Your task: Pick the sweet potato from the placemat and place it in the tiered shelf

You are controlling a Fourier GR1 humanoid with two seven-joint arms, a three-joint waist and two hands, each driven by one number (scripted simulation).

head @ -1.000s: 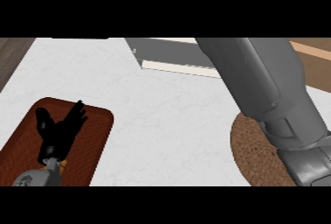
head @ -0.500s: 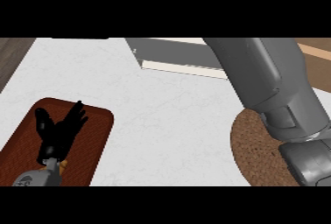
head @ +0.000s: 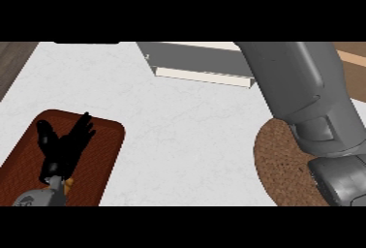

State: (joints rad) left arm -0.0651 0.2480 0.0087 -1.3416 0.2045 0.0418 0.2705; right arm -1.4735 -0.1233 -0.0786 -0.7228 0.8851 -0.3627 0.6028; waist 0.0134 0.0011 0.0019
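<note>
Brown woven fibre shows at the right of the counter [head: 186, 121]: a round placemat [head: 275, 162], most of it hidden under my right forearm [head: 300, 87], which crosses that whole side of the view. I take this to be the mat the task means. My right hand itself shows nowhere, so I cannot tell whether its fingers are apart or closed on anything.

I cannot see the sweet potato. It is not on the visible strip of the placemat, and I cannot tell where out of my view it lies. Nor can I tell which step of the job is in hand.

My left hand [head: 66, 145] rests at the lower left over a red-brown board [head: 107, 145], fingers straight, spread and pointing up, holding nothing.

The tiered shelf [head: 193, 60] stands at the far edge, grey with a pale front lip. What I can see of its level holds nothing. It is well apart from the placemat.

If the sweet potato is already in the shelf, my right hand next has to draw back towards me and to the right, away from the shelf, and come to rest by the placemat; if it is not, it has to be put there first.
</note>
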